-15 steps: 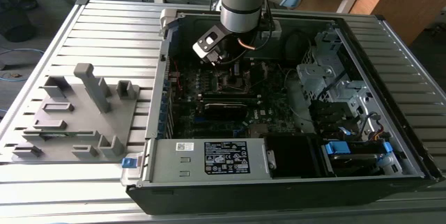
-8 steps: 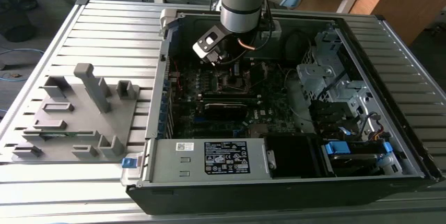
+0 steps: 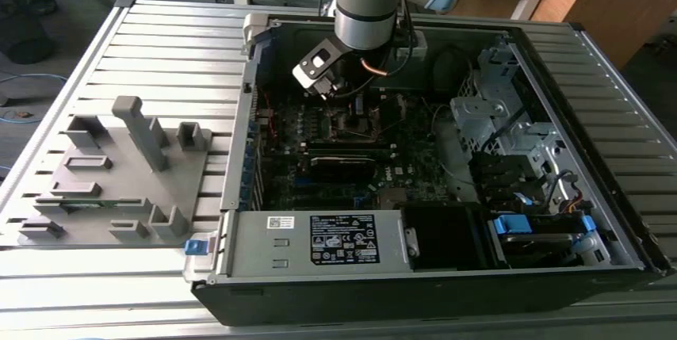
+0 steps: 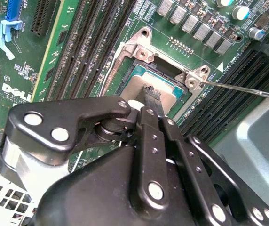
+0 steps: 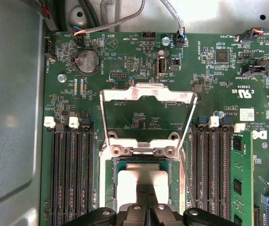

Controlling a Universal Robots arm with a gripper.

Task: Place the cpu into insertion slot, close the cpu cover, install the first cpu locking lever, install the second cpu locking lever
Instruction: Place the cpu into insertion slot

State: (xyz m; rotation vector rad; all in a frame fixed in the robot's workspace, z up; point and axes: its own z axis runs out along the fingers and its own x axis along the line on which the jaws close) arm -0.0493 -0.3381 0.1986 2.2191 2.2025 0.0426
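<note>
Poised low inside the computer case (image 3: pixel 423 296), gripper (image 4: pixel 151 94) pinched narrow with fingers almost together, tips right at the top face of the cpu (image 4: pixel 137 87); cannot tell about actual contact. Directly beneath those fingertips, cpu (image 5: pixel 130 181) seated flat in the insertion slot (image 5: pixel 172 186). Beyond the fingertips, away from the wrist, cpu cover (image 5: pixel 148 94) swung open on its hinge and lying back off the socket, and off to one side of the fingers a thin locking lever (image 4: pixel 238 88) sticking out free past the socket corner.
</note>
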